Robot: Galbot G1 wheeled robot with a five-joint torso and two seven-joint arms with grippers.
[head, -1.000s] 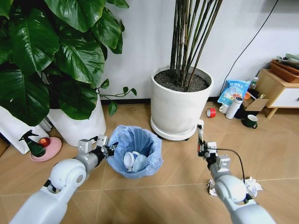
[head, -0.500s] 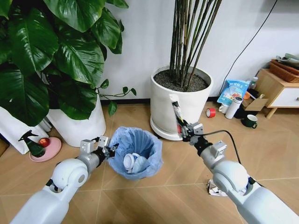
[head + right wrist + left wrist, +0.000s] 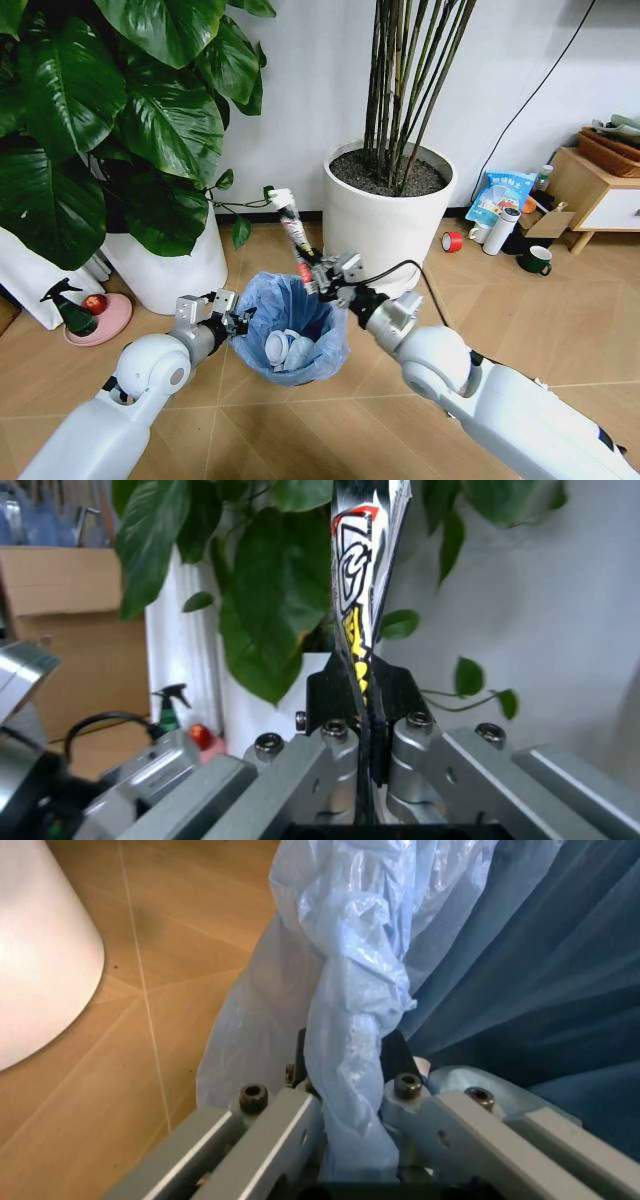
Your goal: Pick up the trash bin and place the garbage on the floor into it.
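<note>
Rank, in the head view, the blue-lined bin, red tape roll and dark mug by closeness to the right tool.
From the right tool:
1. Trash bin, directly below it.
2. Red tape roll, on the floor toward the right.
3. Dark mug, farther right by the wooden cabinet.

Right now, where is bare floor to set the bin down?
Bare floor lies right of the trash bin, before the white pot, and in front of the bin. It is crowded behind by the leafy plant's pot and near the mug. The left gripper holds the rim.
</note>
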